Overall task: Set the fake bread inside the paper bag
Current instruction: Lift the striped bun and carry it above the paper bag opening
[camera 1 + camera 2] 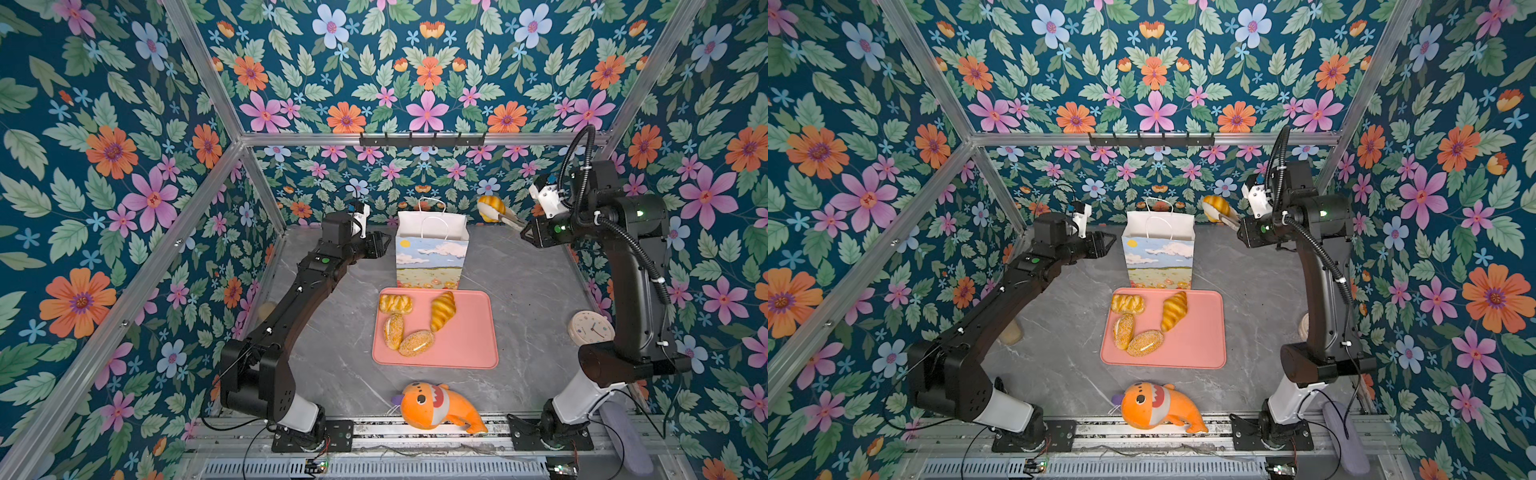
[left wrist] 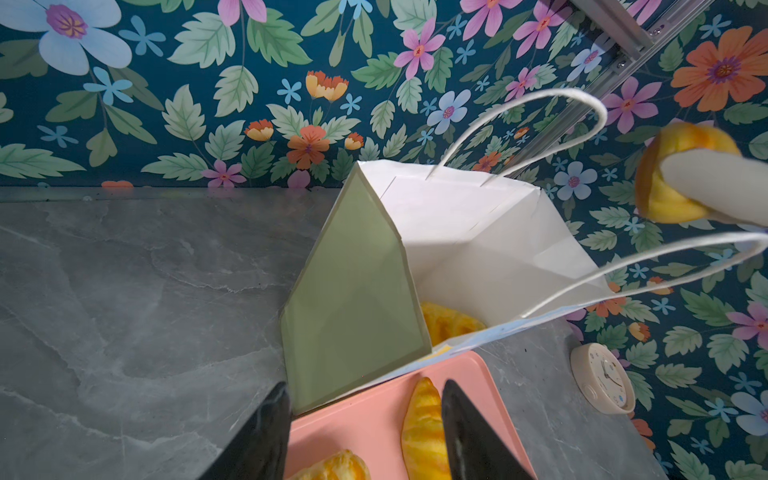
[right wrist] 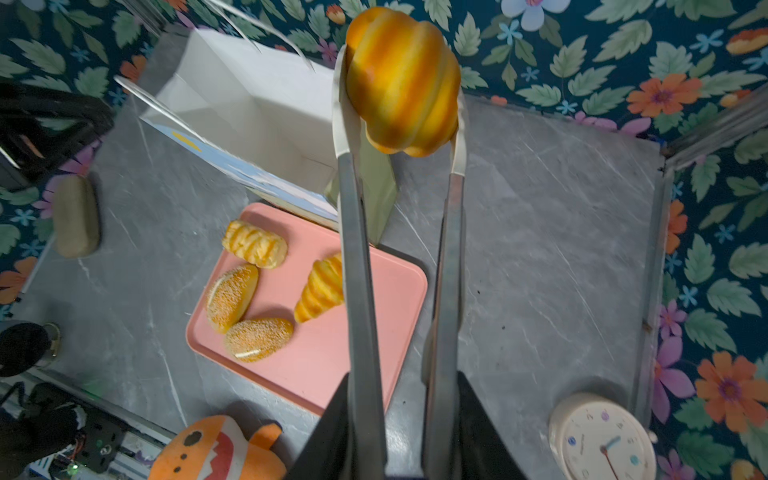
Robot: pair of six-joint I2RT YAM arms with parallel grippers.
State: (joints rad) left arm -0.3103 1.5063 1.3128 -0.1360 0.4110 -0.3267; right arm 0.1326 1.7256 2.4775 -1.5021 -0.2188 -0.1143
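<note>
Right gripper (image 1: 527,233) clamped on tongs (image 1: 505,217), which pinch a ridged golden bun (image 1: 490,205) in air just right of the paper bag (image 1: 430,257) at its open rim. Left gripper (image 1: 380,246) parted, empty, just left of the bag. Four pastries (image 1: 442,309) on pink tray (image 1: 469,345) at the bag's near edge; bare table (image 1: 536,291) flanks both.

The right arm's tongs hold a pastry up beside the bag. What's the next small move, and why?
Probably shift the right gripper sideways until the glossy ridged golden pastry, pinched in its metal tongs, hangs over the open mouth of the white paper bag; it is beside the rim, not above the opening.
</note>
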